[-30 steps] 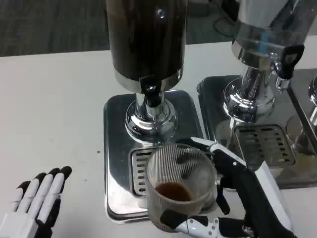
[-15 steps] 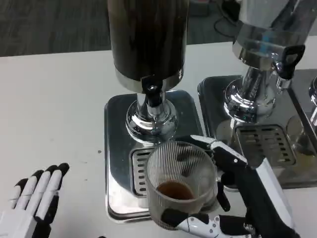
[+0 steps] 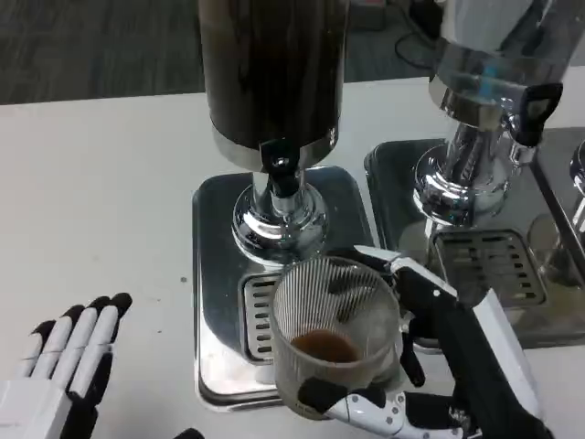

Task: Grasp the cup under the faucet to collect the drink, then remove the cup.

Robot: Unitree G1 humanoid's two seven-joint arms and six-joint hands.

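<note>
While the left hand [image 3: 59, 370] hovers flat with fingers spread, the right hand [image 3: 430, 366] grips the ribbed clear plastic cup [image 3: 334, 334] just before the dark cylindrical dispenser's black faucet [image 3: 279, 165]

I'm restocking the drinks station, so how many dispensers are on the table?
2 clearly: the dark dispenser at centre, above the cup, and a clear dispenser to its right. A chrome base at the right edge may belong to another.

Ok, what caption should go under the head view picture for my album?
Right hand holds a ribbed cup with a little brown drink below the dark dispenser's faucet; left hand hovers open.
</note>
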